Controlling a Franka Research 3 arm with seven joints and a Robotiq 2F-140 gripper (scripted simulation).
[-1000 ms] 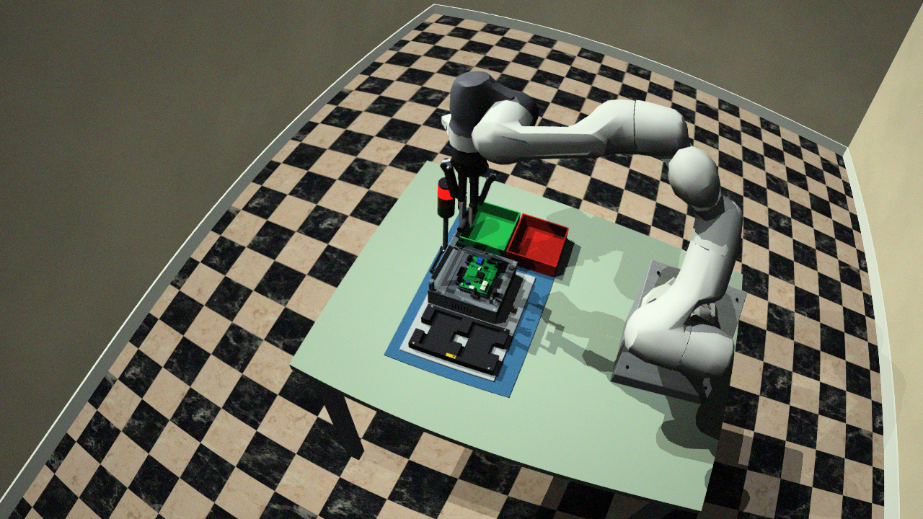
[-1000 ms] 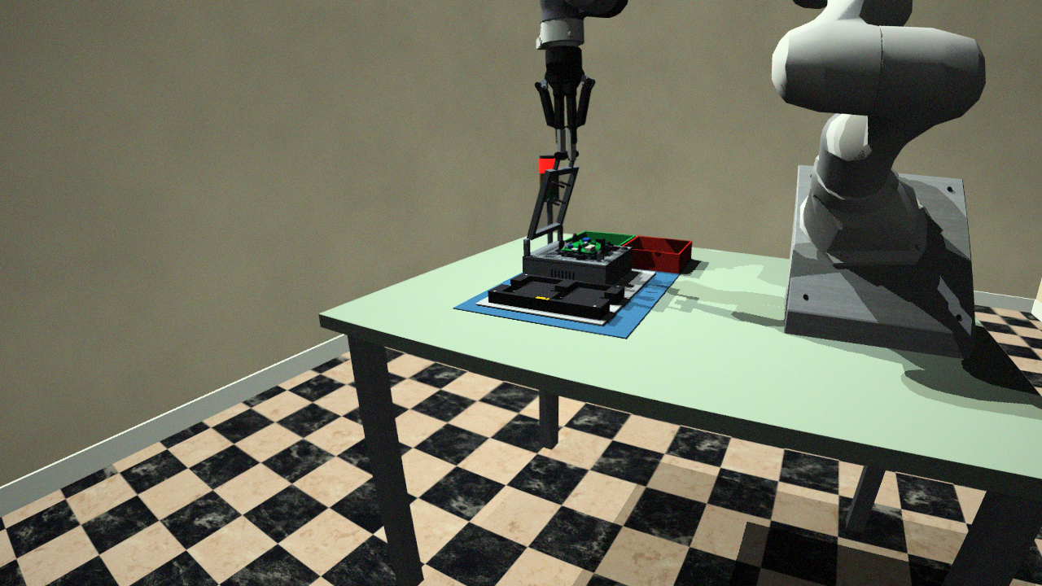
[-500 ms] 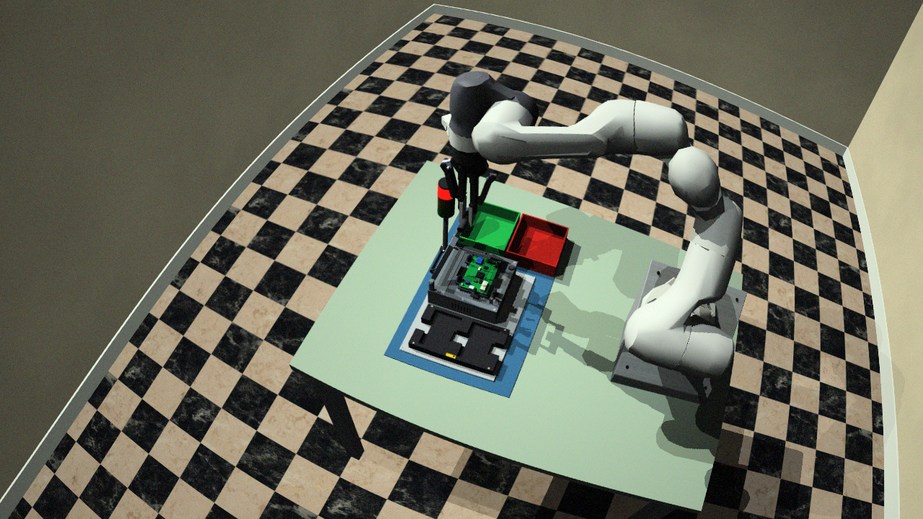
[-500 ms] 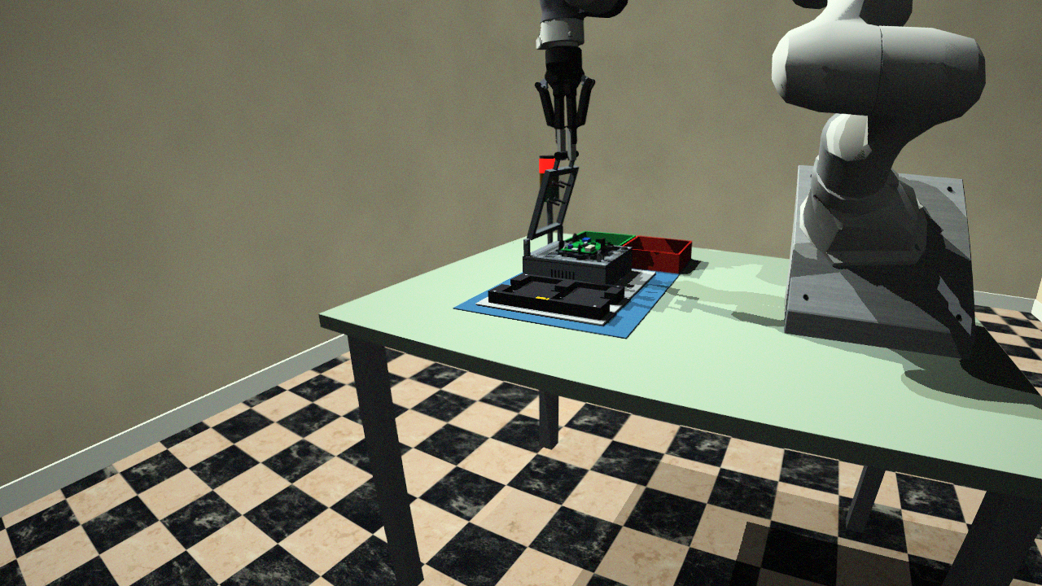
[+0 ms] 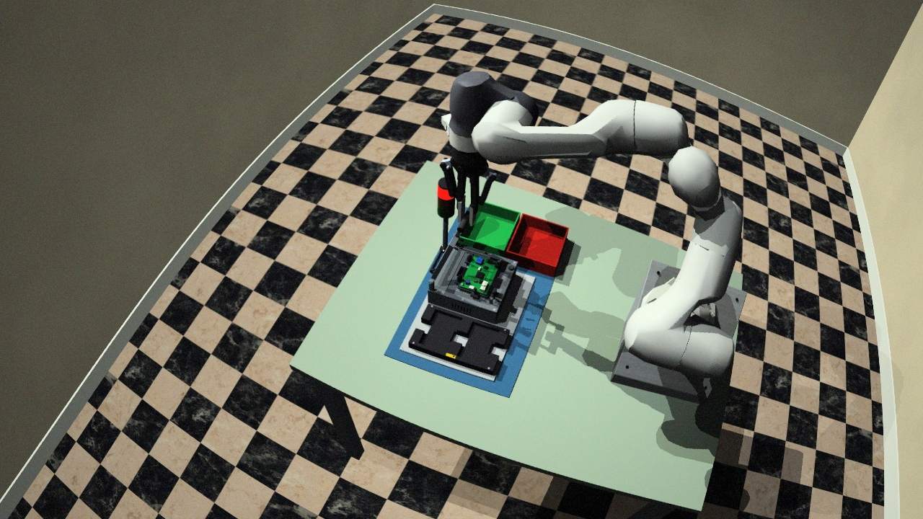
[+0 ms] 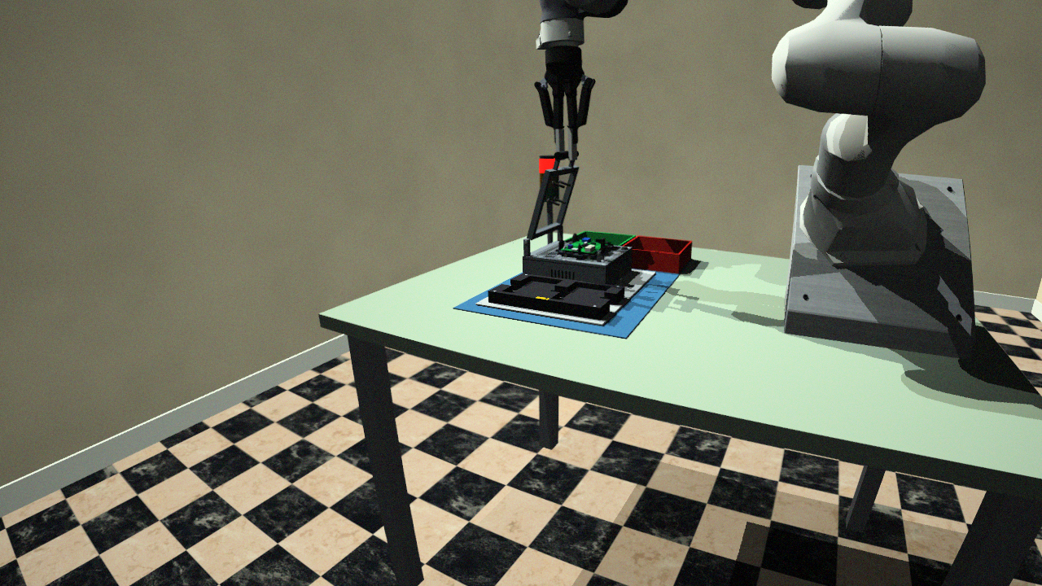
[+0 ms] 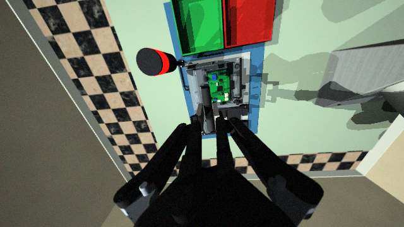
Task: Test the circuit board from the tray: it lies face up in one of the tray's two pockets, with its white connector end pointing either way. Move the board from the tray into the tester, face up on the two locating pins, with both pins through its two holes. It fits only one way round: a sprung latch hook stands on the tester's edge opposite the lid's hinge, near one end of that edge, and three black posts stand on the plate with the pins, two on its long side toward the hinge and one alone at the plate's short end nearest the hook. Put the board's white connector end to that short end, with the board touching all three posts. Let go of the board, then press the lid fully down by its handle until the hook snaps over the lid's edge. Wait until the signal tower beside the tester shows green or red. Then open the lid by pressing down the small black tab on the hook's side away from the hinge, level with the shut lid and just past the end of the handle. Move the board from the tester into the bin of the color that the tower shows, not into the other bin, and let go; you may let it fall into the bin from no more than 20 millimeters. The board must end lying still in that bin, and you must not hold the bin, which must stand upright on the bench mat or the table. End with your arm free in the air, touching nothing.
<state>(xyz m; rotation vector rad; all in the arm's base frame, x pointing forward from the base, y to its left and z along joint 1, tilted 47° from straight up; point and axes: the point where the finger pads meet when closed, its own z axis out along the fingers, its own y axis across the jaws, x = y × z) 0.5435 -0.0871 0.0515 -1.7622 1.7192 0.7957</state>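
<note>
The green board lies face up on the tester, its white connectors toward the tray; pins and posts are too small to judge. The lid stands raised, nearly upright. My gripper is at the lid's top, its fingers a little open, with the dark handle between them; a narrow gap seems to show beside it. The signal tower shows red.
The green bin and red bin stand side by side behind the tester, both empty. The black tray lies in front, its two pockets empty. The tower stands close to my gripper on the hinge side.
</note>
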